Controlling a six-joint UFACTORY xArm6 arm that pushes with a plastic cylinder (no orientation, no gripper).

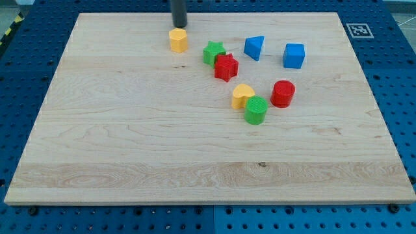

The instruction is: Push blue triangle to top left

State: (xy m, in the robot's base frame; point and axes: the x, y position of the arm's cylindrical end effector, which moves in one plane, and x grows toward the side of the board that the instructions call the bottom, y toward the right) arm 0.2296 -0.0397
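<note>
From the one camera view, a pale wooden board (130, 143) is lying on a blue perforated counter (396, 78), and a small black-and-white square marker (357, 30) is sitting on the counter just off the board's top right corner. The marker is showing a pattern only; there is no writing or brand that I can read anywhere. At the view's top left a strip of yellow-and-black striping (8, 31) is running along the counter's edge.

The dark rod is coming down from the view's top, and my tip (179, 26) is standing just above the yellow hexagon-like block (178, 40), touching it or nearly so; I cannot tell which. The arm is carrying no end effector that opens or closes, so it is holding nothing.

The blue triangle (255, 47) is sitting near the board's top edge, right of centre, well apart from my tip. Between the two, the green star (212, 52) and the red star (226, 67) are touching each other. The blue cube (294, 56) is resting to the triangle's right. Lower down, the yellow heart-like block (242, 95) is pressing against the green cylinder (256, 110), with the red cylinder (283, 93) just beside them on the view's right.
</note>
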